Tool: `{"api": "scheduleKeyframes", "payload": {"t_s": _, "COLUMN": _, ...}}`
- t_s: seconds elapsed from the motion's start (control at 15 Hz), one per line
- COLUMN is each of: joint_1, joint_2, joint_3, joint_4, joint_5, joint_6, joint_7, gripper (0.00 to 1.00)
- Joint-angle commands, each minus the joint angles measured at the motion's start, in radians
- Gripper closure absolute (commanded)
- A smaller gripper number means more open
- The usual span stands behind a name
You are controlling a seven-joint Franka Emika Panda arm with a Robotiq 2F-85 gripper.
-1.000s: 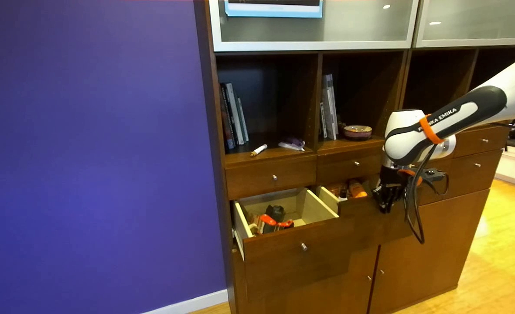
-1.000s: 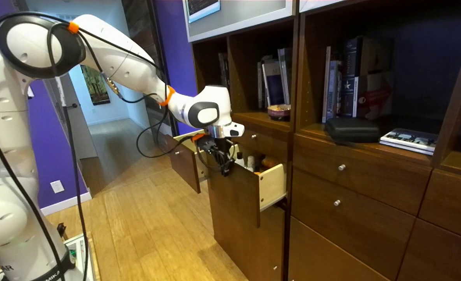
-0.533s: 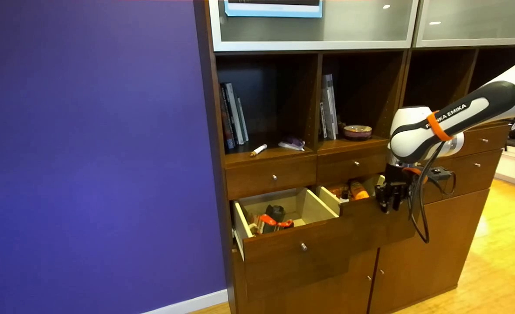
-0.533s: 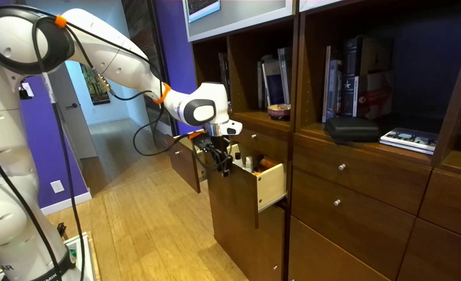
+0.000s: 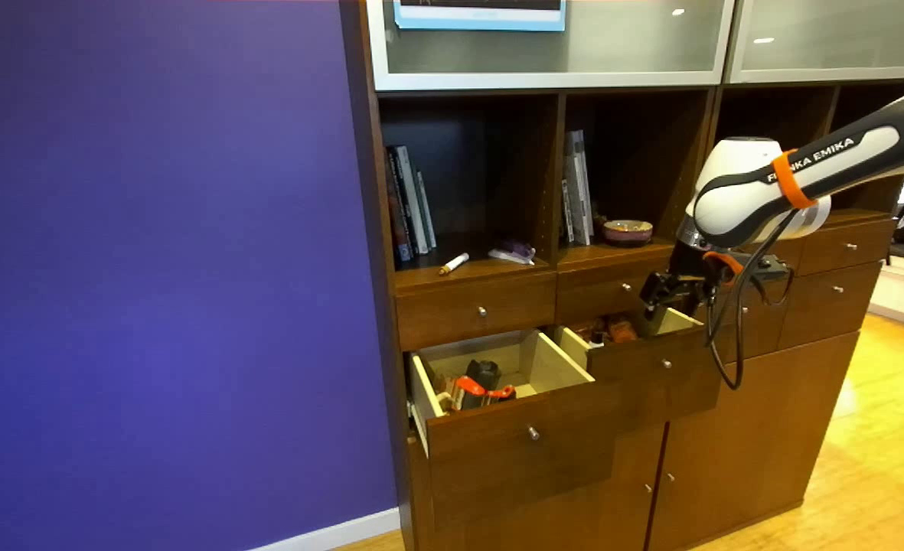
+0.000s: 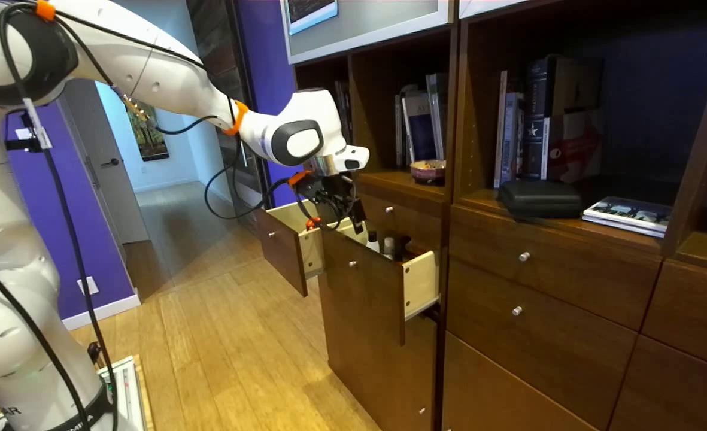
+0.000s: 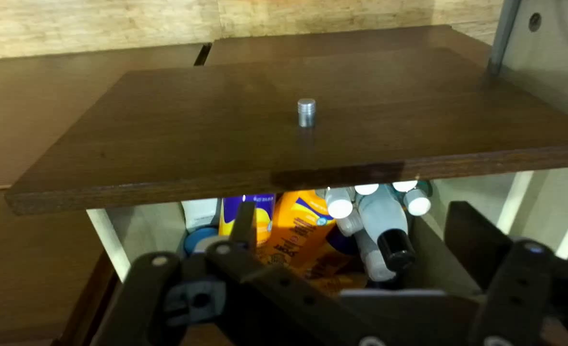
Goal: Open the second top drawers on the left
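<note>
With my gripper [image 7: 353,223] spread and empty above the pulled-out drawer [image 7: 216,134], I could snag its bottles [image 7: 291,233] by dipping, or nudge it inward by swinging low.

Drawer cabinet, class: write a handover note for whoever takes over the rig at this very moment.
Tool: open, holding nothing, above the inner drawer, clear of its knob.
Where: inner drawer and end drawer, side by side in the second row, both pulled out.
Done: both stand open.
Left: probably pulling the inner drawer out further.
</note>
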Motion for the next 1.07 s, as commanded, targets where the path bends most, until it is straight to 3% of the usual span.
{"api": "scheduleKeyframes", "payload": {"t_s": 0.0, "joint_1": 0.004, "joint_2": 0.037, "joint_3": 0.006, "joint_4": 0.018, "joint_5": 0.009, "joint_6": 0.091, "joint_7": 0.004, "gripper": 0.0}}
{"api": "scheduleKeyframes", "payload": {"t_s": 0.67, "joint_1": -0.002, "joint_2": 0.189, "joint_3": 0.006, "joint_4": 0.035, "joint_5": 0.008, "joint_6": 0.275, "joint_7": -0.027, "gripper": 0.0}}
{"api": "scheduleKeyframes", "payload": {"t_s": 1.0, "joint_1": -0.004, "joint_2": 0.18, "joint_3": 0.003, "joint_4": 0.05, "joint_5": 0.013, "joint_6": 0.159, "joint_7": -0.015, "gripper": 0.0}}
